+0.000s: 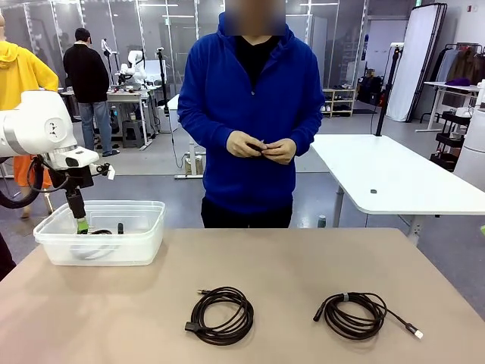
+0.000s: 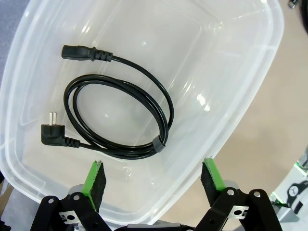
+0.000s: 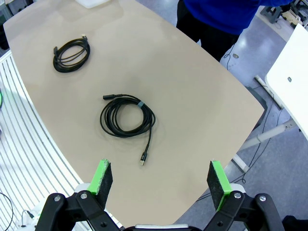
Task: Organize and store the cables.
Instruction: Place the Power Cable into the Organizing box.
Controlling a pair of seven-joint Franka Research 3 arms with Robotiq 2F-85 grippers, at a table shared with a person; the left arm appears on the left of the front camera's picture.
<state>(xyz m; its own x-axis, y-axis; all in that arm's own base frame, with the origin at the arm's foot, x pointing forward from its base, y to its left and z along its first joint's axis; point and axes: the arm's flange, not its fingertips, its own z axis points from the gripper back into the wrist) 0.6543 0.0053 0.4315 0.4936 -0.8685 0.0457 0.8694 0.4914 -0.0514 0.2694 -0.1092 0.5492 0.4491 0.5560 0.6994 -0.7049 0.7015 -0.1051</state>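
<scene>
One cable (image 2: 158,144) lies coiled inside the clear bin (image 2: 231,72) beneath our left gripper (image 2: 153,166), jaws wide and empty, while a nearer coil (image 1: 246,315) and a farther coil (image 1: 331,318) wait outside the bin, so next, we judge, our right gripper (image 3: 160,164), likewise spread and empty, should descend over one.

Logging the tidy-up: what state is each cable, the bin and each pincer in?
Power cable: coiled, lying in bin.
Bin: open, lidless.
Left loose cable: coiled, on table.
Right loose cable: coiled, on table.
Left pincer: open, empty, at bin.
Right pincer: open, empty.
</scene>
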